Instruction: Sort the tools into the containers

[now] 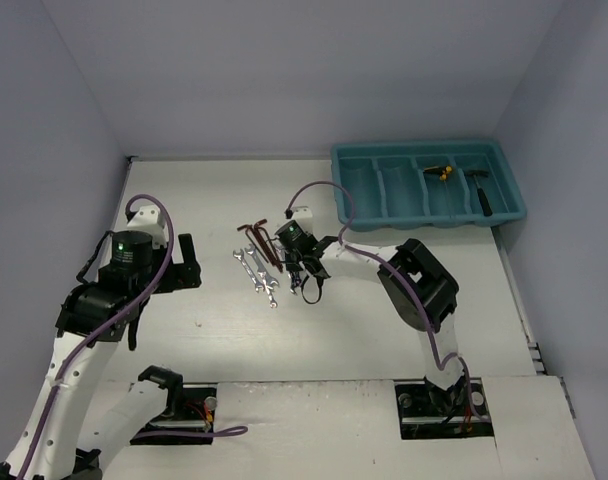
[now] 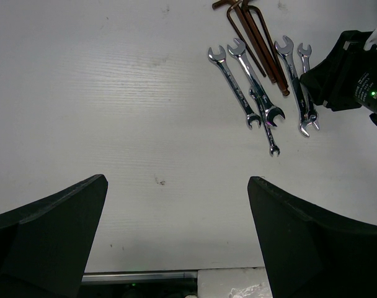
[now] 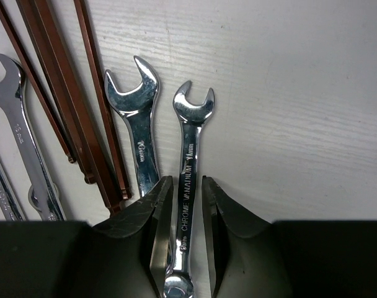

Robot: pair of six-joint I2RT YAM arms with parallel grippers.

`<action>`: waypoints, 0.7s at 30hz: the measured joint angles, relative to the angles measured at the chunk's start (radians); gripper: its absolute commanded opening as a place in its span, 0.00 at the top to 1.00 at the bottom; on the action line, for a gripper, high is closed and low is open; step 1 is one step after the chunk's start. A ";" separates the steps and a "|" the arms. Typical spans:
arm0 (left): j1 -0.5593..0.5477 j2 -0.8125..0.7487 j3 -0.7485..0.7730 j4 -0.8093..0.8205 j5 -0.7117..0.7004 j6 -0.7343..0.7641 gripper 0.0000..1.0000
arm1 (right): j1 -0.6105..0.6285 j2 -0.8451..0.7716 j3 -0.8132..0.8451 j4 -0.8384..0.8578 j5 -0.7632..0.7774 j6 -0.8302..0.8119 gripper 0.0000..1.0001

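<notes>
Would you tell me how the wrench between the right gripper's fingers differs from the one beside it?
The straddled wrench has a smaller open head; the neighbouring wrench a broader one. The straddled wrench lies inside the right gripper; the neighbouring wrench outside, next to the hex keys. Both are silver, flat on the table, roughly parallel.

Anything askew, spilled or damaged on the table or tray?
Nothing stands out. Wrenches and hex keys lie flat, loosely bunched together; tray sits square, yellow-and-black pieces and a hammer-like tool in its two right compartments.
</notes>
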 measured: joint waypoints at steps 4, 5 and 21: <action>0.000 -0.009 0.000 -0.005 0.000 0.000 0.05 | 0.001 -0.009 -0.033 0.044 0.018 0.000 0.79; 0.000 -0.009 0.000 -0.006 0.000 0.000 0.05 | 0.001 -0.017 -0.048 0.058 0.019 0.000 0.82; 0.000 0.009 0.000 -0.012 0.000 0.000 0.05 | -0.053 -0.201 -0.181 -0.108 -0.003 -0.097 1.00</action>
